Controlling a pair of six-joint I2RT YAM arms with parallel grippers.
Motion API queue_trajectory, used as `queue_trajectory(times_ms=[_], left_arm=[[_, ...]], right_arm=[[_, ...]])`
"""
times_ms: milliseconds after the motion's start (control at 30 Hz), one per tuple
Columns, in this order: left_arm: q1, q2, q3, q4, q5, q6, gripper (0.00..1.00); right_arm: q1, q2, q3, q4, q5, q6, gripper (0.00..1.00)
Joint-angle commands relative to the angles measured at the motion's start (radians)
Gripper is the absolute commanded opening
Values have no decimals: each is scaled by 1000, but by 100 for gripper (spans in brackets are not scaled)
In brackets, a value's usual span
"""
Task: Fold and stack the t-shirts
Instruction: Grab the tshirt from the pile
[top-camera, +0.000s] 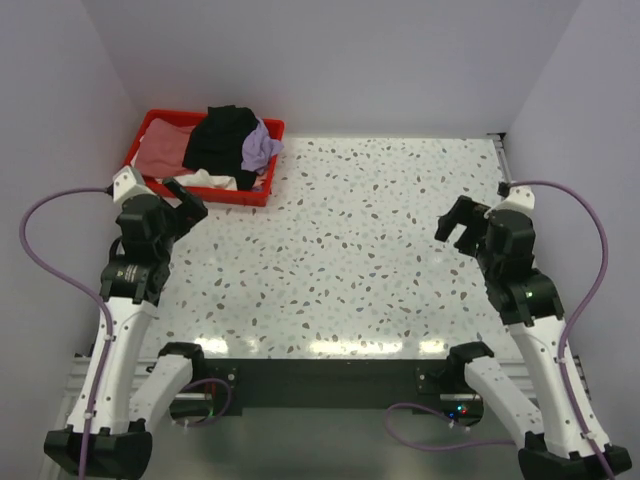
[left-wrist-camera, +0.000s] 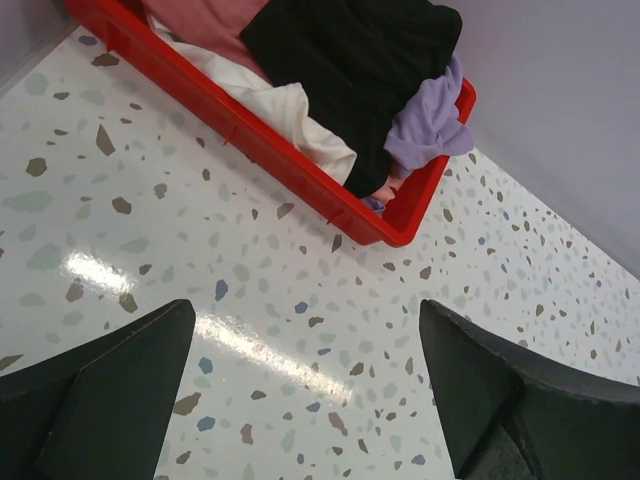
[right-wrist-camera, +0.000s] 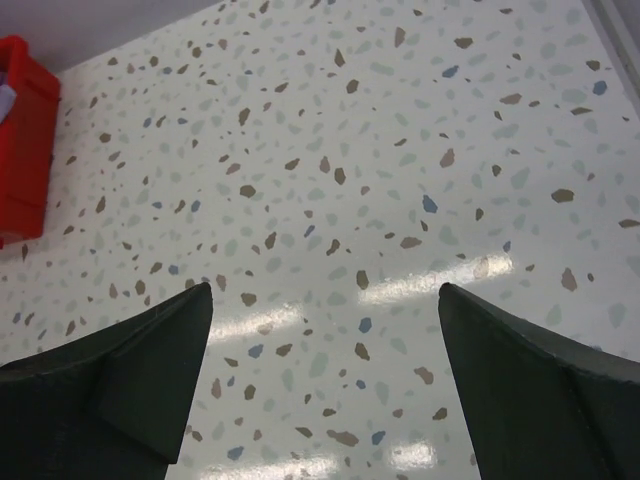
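Overhead, shirts (top-camera: 222, 140) fill the red bin (top-camera: 228, 196); right wrist catches its edge.

Red bin (left-wrist-camera: 290, 165) w/ heaped shirts (top-camera: 225, 140) blocks far-L corner; table (top-camera: 370, 250) ctr & R side open.

Black t-shirt (top-camera: 222, 140), lavender t-shirt (top-camera: 261, 147), pink t-shirt (top-camera: 162, 150), white t-shirt (top-camera: 208, 180): crumpled (none folded), heaped together in the red bin (top-camera: 175, 114), far left.

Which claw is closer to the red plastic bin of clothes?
Left. The left claw hovers open just in front of the red plastic bin, near its front edge. The right claw hangs over the opposite side of the speckled white table, well away.
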Motion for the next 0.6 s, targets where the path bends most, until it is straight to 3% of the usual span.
queue_trajectory(times_ms=[0, 100, 200, 433, 567], left_arm=[[7, 65, -8, 124, 67, -12, 100], [7, 200, 25, 268, 129, 1, 100], [2, 403, 121, 340, 239, 28, 100], [-108, 943, 573, 281, 203, 98, 100], [-114, 1126, 735, 261, 193, 98, 100]], right_arm=[[-2, -54, -35, 131, -176, -66, 99], [-2, -61, -76, 180, -215, -122, 99], [-2, -33, -61, 128, -137, -117, 99], [-3, 53, -12, 61, -113, -131, 99], [-3, 112, 14, 13, -132, -134, 99]])
